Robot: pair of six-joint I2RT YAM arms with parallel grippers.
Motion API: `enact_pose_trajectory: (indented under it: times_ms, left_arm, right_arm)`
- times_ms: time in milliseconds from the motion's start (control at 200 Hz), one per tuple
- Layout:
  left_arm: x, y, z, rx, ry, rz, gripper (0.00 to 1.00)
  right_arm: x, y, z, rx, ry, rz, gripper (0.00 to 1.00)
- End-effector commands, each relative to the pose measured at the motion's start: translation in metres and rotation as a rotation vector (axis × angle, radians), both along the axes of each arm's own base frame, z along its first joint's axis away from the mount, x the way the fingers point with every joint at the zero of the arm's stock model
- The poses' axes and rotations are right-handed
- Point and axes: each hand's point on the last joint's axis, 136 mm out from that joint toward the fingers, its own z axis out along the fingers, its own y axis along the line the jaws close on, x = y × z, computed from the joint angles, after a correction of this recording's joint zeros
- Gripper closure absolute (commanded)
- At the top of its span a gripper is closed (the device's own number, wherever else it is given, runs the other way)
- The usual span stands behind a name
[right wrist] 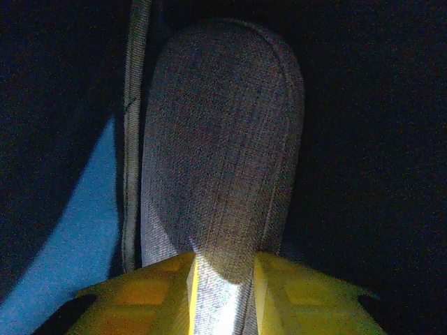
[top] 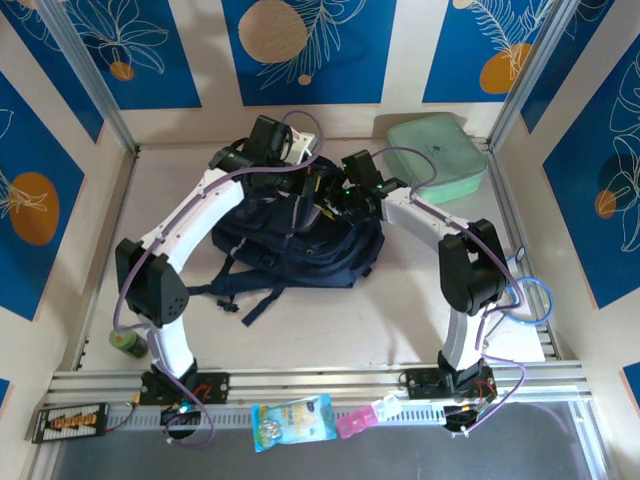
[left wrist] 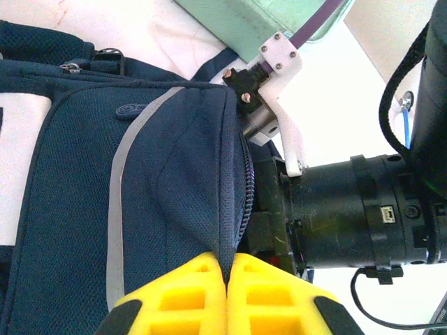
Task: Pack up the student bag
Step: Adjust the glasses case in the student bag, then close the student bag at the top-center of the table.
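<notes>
two arms meet over the bag (top: pixel 300 245), which lies flat at the centre of the table with its straps trailing toward 7 o'clock. the left gripper (left wrist: pixel 229 262) is clenched on the fabric at the bag's zip edge and holds the mouth open. the right arm (left wrist: pixel 349 209) enters that mouth from 3 o'clock in the left wrist view. the right gripper (right wrist: pixel 223 262) sits in the dark interior, its jaws either side of a grey fabric piece (right wrist: pixel 220 153). whether they clamp it or merely flank it cannot be told, nor whether the piece is cargo or part of the lining.

progress, as a judgement: early to middle. the bag is open and being worked inside. outside it lie a blue packet (top: pixel 292 420) and a pink item (top: pixel 355 420) at 6 o'clock on the near rail, a green object (top: pixel 125 343) at 8 o'clock and a mint case (top: pixel 437 150) at 1 o'clock. which of these belong in the bag is not shown. zipping shut appears to remain.

views compared: the overhead view gives the layout and the loose items. the left wrist view adds the pinch on the zip edge and the pale stripe. the right wrist view adds the interior.
</notes>
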Motion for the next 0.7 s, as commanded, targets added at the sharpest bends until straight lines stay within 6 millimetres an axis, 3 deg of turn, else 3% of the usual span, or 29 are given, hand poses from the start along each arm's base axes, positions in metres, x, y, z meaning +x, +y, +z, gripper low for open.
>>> enact_pose_trajectory:
  times_ms: [0, 155, 285, 405, 605, 695]
  left_arm:
    - [0.010, -0.014, 0.063, -0.142, -0.146, -0.038, 1.00]
    - [0.010, -0.012, 0.063, -0.140, -0.142, -0.031, 1.00]
    - [0.011, -0.011, 0.057, -0.139, -0.124, -0.031, 1.00]
    - [0.007, -0.015, 0.048, -0.145, -0.088, -0.054, 0.94]
    - [-0.006, -0.023, 0.027, -0.182, -0.014, -0.115, 0.54]
    - [-0.007, -0.014, 0.016, -0.187, 0.010, -0.079, 0.41]
  right_arm:
    - [0.012, 0.027, 0.012, 0.104, -0.052, 0.046, 0.73]
    - [0.016, 0.036, 0.012, 0.163, -0.056, 0.052, 0.77]
    - [0.009, 0.016, 0.026, 0.168, -0.100, 0.016, 0.75]
    - [-0.005, -0.032, 0.032, 0.124, -0.124, -0.077, 0.67]
    - [-0.045, -0.135, 0.013, -0.056, -0.075, -0.304, 0.53]
    - [-0.058, -0.169, 0.012, -0.113, -0.090, -0.376, 0.44]
